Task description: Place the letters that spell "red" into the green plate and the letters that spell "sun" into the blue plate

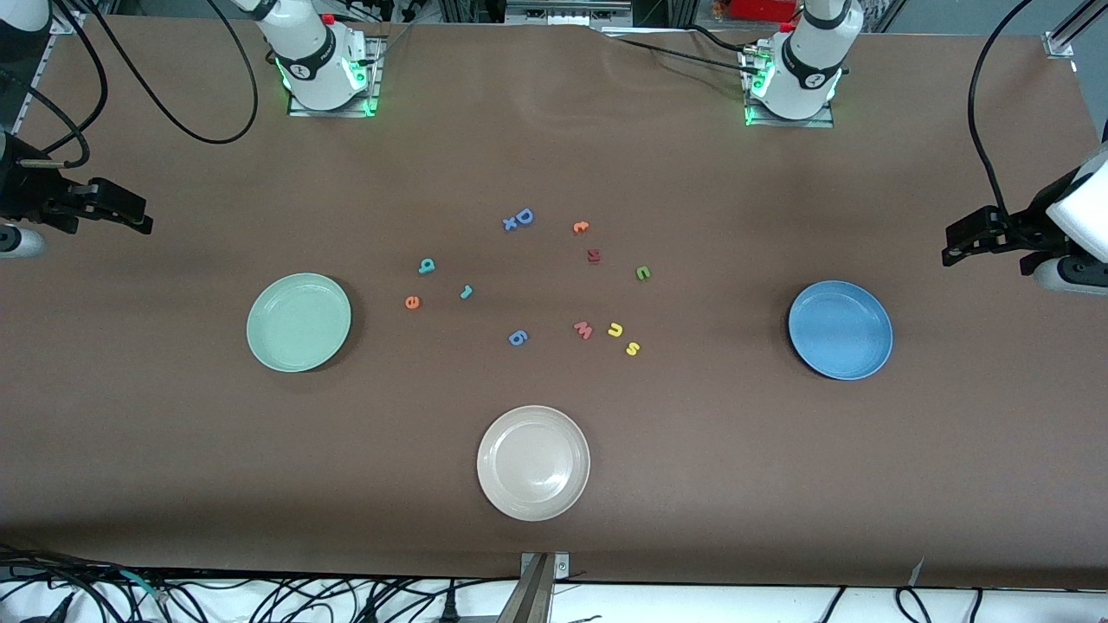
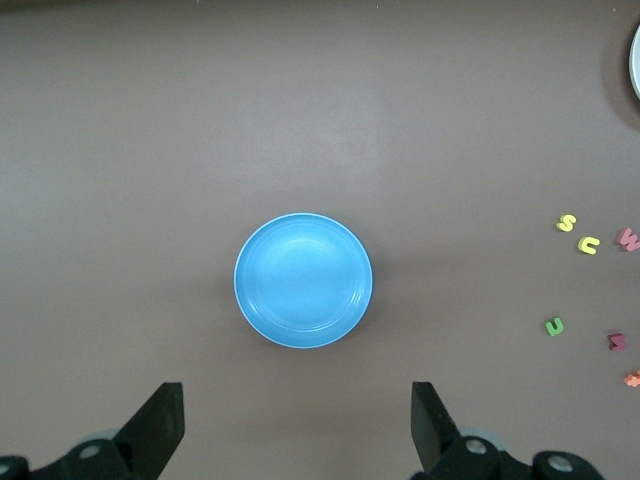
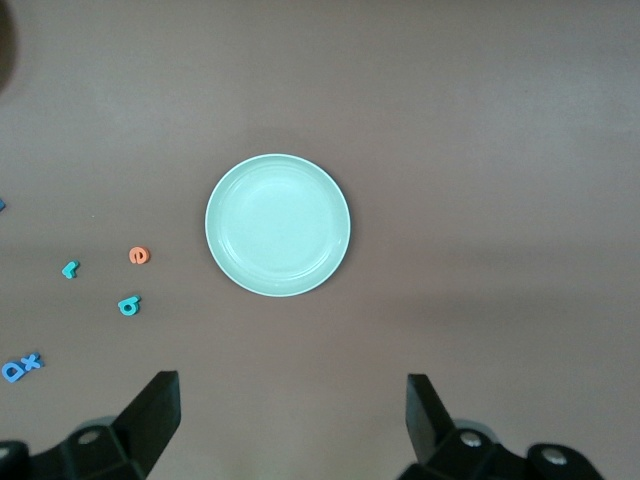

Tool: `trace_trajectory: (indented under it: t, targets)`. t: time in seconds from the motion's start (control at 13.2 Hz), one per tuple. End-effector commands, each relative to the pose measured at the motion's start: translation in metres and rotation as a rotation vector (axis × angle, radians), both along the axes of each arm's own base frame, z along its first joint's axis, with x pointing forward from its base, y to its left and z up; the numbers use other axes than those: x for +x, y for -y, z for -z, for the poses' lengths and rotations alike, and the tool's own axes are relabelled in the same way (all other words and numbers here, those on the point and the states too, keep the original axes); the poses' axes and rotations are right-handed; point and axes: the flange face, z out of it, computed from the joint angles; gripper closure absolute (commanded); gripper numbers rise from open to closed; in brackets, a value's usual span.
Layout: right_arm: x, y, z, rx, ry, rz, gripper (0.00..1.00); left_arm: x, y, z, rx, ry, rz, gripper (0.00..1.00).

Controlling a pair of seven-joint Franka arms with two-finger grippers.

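Observation:
The green plate [image 1: 299, 322] [image 3: 278, 225] lies toward the right arm's end and the blue plate [image 1: 840, 329] [image 2: 303, 280] toward the left arm's end. Both are bare. Beside the green plate lie the orange "e" [image 1: 412, 302] [image 3: 139, 255], teal "r" [image 1: 466, 292] and teal "d" [image 1: 426, 266]. In mid-table lie the yellow "s" [image 1: 633, 349] [image 2: 567, 223], yellow "u" [image 1: 615, 329] and olive "n" [image 1: 642, 273]. My right gripper [image 1: 138, 216] [image 3: 293, 415] hangs open over its table end. My left gripper [image 1: 952, 244] [image 2: 298, 420] hangs open over the other end.
A whitish-beige plate [image 1: 533, 463] sits nearest the front camera. Other letters lie among the task's: a blue "D" with an "x" [image 1: 519, 219], a small orange letter [image 1: 580, 228], a dark red one [image 1: 593, 255], a pink "w" [image 1: 582, 330] and a blue piece [image 1: 517, 337].

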Motion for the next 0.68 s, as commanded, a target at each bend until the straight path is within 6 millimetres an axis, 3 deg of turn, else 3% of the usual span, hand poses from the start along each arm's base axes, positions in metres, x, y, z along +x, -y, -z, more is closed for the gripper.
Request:
trace_trajectory:
  t: [0.0, 0.61]
  targets:
    - [-0.0012, -0.0001, -0.0059, 0.019, 0.007, 0.014, 0.0, 0.0038, 0.0018, -0.0051, -0.022, 0.007, 0.001, 0.0]
    - [0.0005, 0.0036, -0.0049, 0.017, 0.013, 0.021, 0.0, 0.004, 0.0016, -0.0053, -0.021, 0.008, 0.004, 0.0]
